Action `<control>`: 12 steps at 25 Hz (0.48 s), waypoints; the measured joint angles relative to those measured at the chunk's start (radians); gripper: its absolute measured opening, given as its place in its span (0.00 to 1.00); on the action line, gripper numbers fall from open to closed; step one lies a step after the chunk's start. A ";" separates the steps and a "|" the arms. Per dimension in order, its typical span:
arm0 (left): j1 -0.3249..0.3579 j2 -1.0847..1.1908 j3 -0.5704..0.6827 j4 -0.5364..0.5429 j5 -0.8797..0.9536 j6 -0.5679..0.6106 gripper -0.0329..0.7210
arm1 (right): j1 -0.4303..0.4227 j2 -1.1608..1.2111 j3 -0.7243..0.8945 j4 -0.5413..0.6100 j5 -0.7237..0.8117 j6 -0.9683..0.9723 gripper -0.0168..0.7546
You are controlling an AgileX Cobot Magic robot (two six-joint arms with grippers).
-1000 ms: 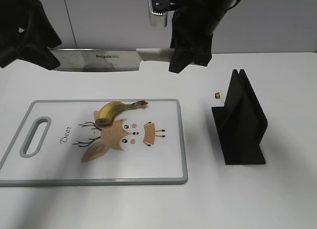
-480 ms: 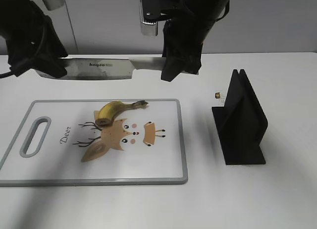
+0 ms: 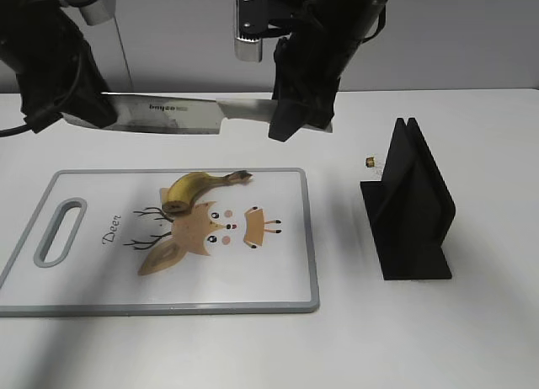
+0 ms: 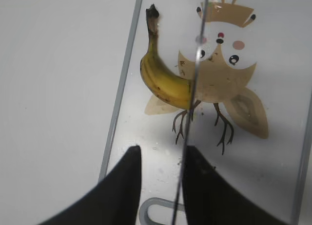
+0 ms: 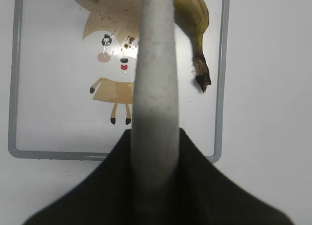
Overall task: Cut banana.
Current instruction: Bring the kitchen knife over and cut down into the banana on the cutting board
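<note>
A yellow banana (image 3: pixel 195 187) lies on the white cutting board (image 3: pixel 278 279) with a deer drawing. My right gripper (image 3: pixel 290 115) is shut on the grey handle of the knife (image 3: pixel 168 115), holding it level above the board's far edge, blade pointing left. My left gripper (image 3: pixel 84 111) is at the blade's tip. In the left wrist view the blade (image 4: pixel 192 79) runs edge-on between the open fingers of the left gripper (image 4: pixel 161 149), close to the right finger, above the banana (image 4: pixel 163 84). In the right wrist view the handle (image 5: pixel 153 64) fills the right gripper (image 5: pixel 153 132), over the banana (image 5: pixel 195 10).
A black knife holder (image 3: pixel 413 212) stands on the table right of the board. A small brass-coloured object (image 3: pixel 370 162) lies behind it. A grey wall runs along the back of the white table.
The right arm has carried the knife a little left. The left gripper has come in from the left, and the blade's tip now sits between its fingers.
</note>
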 joint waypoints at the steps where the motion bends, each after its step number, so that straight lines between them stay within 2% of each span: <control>1: 0.000 0.002 0.000 0.001 0.000 0.000 0.29 | 0.000 0.000 0.000 0.000 0.000 0.014 0.23; 3: 0.001 0.012 0.000 0.004 0.000 0.000 0.14 | 0.000 0.000 0.000 -0.001 -0.006 0.040 0.23; 5: 0.001 0.025 0.000 0.005 0.001 0.003 0.06 | 0.000 0.001 0.000 -0.013 -0.013 0.081 0.23; 12: 0.000 0.081 0.001 0.014 -0.039 0.018 0.04 | 0.001 0.049 0.000 -0.027 -0.013 0.175 0.25</control>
